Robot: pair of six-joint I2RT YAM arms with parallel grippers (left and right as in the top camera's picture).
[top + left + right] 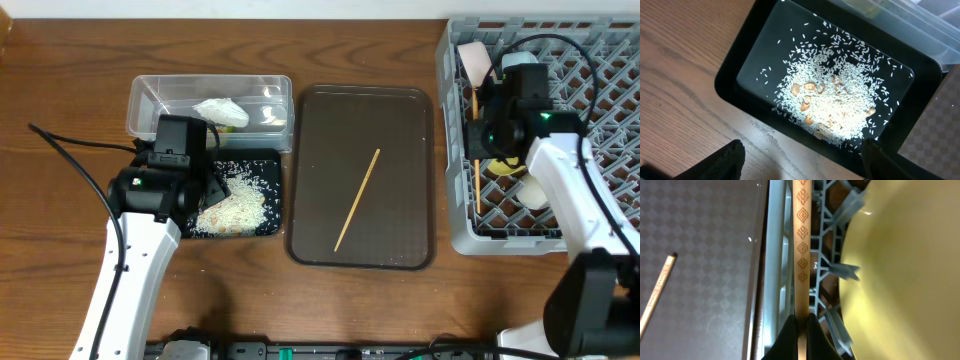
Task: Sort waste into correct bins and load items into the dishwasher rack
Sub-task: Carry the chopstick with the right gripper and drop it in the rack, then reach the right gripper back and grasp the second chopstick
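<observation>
My right gripper [802,322] is shut on a wooden chopstick [802,240] and holds it over the left side of the grey dishwasher rack [455,150], beside the yellow plate [905,265]. The chopstick shows in the overhead view [477,180] too. The second chopstick [357,199] lies on the brown tray [400,110]. My left gripper [800,160] is open and empty over the front edge of the black tray-bin [740,60], which holds white rice grains [830,95]. The clear tub [145,95] holds a crumpled white tissue [220,111].
A white cup [472,60] and a white bowl [535,192] sit in the rack. Black cables run over the rack and left of the left arm. The tub and black bin stand close together left of the brown tray.
</observation>
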